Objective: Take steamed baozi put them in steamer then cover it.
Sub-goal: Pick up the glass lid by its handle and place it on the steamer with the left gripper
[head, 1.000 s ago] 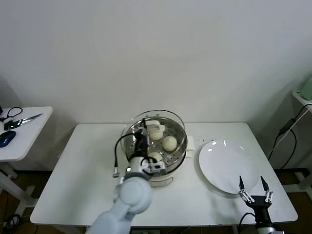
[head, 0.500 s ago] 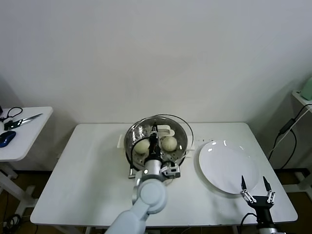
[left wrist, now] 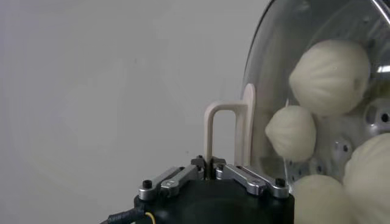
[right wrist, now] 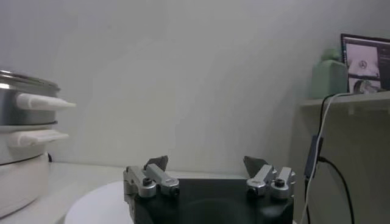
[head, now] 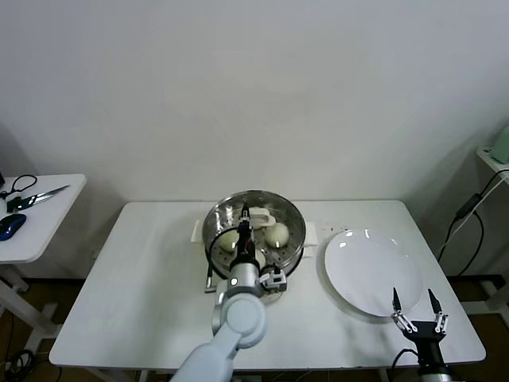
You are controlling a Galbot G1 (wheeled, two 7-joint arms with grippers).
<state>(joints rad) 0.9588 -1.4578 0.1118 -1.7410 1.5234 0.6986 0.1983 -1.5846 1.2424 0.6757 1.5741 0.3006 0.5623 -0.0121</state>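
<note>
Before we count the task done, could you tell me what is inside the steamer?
Through the glass cover, four baozi lie in the steamer. The left gripper hides part of them in the head view.

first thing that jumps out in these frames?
The left gripper over the steamer at the table's middle, fingers shut on the handle of the cover, which sits over the basket. Through the glass, the steamed baozi are already inside. To the right lies a bare white plate; the right gripper waits open at its near edge.

four baozi (left wrist: pixel 329 77) under one cover (left wrist: pixel 226 131); one steamer (head: pixel 254 231); one plate (head: pixel 372 272); two tables (head: pixel 143 302).
</note>
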